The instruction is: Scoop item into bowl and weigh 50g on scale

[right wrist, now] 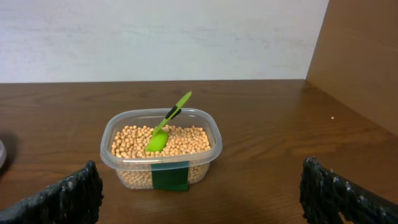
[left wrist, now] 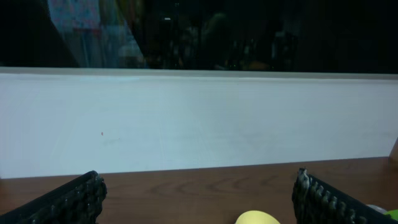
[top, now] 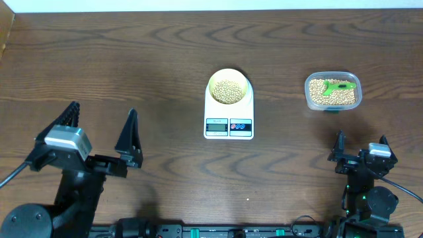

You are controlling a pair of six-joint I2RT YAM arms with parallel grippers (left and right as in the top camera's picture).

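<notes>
A pale-yellow bowl [top: 229, 86] holding tan beans [top: 228, 91] sits on the round platform of the white scale [top: 229, 118] at the table's centre. Its rim [left wrist: 256, 217] peeks into the bottom of the left wrist view. More beans [right wrist: 161, 141] fill a clear plastic tub [top: 332, 91] at the right, where a green scoop [right wrist: 167, 124] lies on top of them. My left gripper [top: 102, 129] is open at the near left, holding nothing. My right gripper [top: 361, 147] is open, short of the tub, with bare table between its fingers [right wrist: 65, 196].
A green label [right wrist: 170, 176] marks the tub's front wall. A white wall [left wrist: 199, 121] runs along the table's far edge, and a brown wooden panel [right wrist: 364, 56] stands at the right side. Bare wood table [top: 119, 66] spreads across the far left.
</notes>
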